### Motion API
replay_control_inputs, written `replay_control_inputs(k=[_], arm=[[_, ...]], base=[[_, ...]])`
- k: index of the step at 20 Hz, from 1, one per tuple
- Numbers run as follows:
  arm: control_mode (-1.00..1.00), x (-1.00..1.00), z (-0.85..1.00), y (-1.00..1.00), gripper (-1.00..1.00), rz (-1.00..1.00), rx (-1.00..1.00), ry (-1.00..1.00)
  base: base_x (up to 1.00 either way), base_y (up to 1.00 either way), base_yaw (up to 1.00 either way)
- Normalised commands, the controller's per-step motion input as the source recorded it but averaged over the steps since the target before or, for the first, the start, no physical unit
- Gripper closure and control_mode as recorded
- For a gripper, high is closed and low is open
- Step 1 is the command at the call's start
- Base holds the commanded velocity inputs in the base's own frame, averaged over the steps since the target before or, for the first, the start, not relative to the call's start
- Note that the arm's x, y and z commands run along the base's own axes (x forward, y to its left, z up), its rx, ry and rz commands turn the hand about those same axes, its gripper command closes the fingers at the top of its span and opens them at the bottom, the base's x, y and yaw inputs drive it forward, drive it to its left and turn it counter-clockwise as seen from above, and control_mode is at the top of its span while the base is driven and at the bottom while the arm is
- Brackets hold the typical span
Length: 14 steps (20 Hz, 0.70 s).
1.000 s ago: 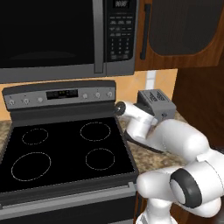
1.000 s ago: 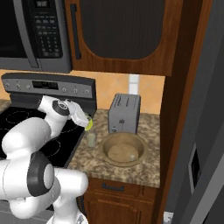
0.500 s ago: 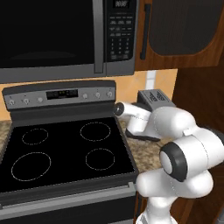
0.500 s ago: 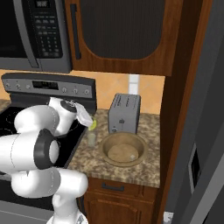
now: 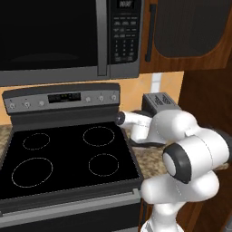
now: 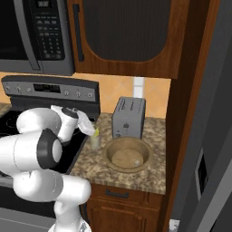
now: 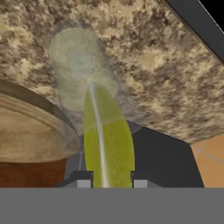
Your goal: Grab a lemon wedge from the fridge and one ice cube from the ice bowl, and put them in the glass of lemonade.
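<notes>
My gripper [image 7: 109,183] is shut on the lemon wedge [image 7: 107,140], a yellow-green sliver that sticks out between the two fingertips. Its tip hangs just inside the glass of lemonade [image 7: 76,65], a pale greenish tumbler on the speckled counter. From the right base view the gripper [image 6: 92,130] holds the lemon wedge [image 6: 96,132] partly inside the glass of lemonade [image 6: 95,143]. The tan ice bowl [image 6: 128,155] sits to the right of the glass, and its rim [image 7: 30,114] shows beside the glass in the hand view. The grey fridge [image 6: 213,149] fills the right edge.
A silver toaster [image 6: 129,117] stands behind the bowl against the wall, also seen as the toaster [image 5: 158,102]. The black cooktop [image 5: 68,154] lies left of the counter, under the microwave [image 5: 59,36]. A wooden cabinet [image 6: 127,36] hangs above the counter.
The arm's elbow has swung over while the hand stays above the glass with the lemon wedge still held.
</notes>
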Motion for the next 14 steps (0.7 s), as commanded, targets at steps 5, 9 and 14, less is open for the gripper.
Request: replay_control_inputs(k=[5, 9, 14], arm=[[-1.0, -0.52, 0.39, 0.0, -1.0, -0.01, 0.0, -0.07], [-1.0, -0.08, 0.34, 0.0, -1.0, -0.01, 0.0, -0.03], [-1.0, -0.56, 0.28, 0.18, -1.0, -0.01, 0.0, -0.06]], base=[[0.0, 0.0, 0.0], [0.0, 0.0, 0.0], [0.0, 0.0, 0.0]])
